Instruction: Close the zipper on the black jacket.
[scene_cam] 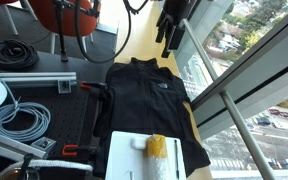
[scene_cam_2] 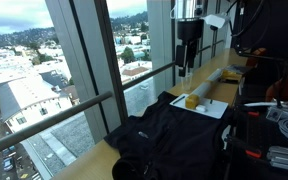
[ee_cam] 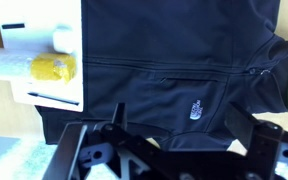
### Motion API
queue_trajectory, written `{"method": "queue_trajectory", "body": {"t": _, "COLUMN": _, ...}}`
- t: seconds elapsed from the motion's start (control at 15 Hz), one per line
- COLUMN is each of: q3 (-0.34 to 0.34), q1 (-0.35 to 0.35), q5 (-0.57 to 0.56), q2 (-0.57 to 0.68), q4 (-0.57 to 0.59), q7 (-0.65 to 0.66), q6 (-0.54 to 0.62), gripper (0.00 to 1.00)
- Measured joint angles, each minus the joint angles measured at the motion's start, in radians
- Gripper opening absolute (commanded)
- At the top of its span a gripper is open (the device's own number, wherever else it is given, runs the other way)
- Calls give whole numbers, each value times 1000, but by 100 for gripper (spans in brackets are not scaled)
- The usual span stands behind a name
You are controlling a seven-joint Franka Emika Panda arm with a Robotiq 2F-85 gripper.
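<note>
The black jacket [scene_cam: 144, 105] lies flat on the table with its collar toward the far side; it also shows in an exterior view [scene_cam_2: 169, 135] and fills the wrist view [ee_cam: 174, 60]. Its zipper [ee_cam: 164, 66] runs as a thin dark line across the wrist view toward the collar at the right. The pull shows as a small light tab at the collar end. A small white logo [ee_cam: 194, 110] sits on the chest. My gripper [scene_cam: 169, 28] hangs high above the collar end, open and empty; it shows in an exterior view [scene_cam_2: 187, 55], and its two fingers frame the lower wrist view [ee_cam: 181, 135].
A white board [scene_cam: 134, 158] with a yellow object [scene_cam: 156, 147] lies on the jacket's hem. A coiled black cable [scene_cam: 12, 55] and a grey cable [scene_cam: 24, 120] lie beside the jacket. A window with a metal rail [scene_cam: 234, 100] borders the table.
</note>
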Motion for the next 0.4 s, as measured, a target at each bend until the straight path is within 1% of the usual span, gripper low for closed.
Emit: {"method": "queue_trajectory", "body": {"t": 0.4, "q3": 2, "q1": 0, "q5": 0, "q2": -1, "q4": -4, "q7": 0, "q6": 0, "gripper": 100}}
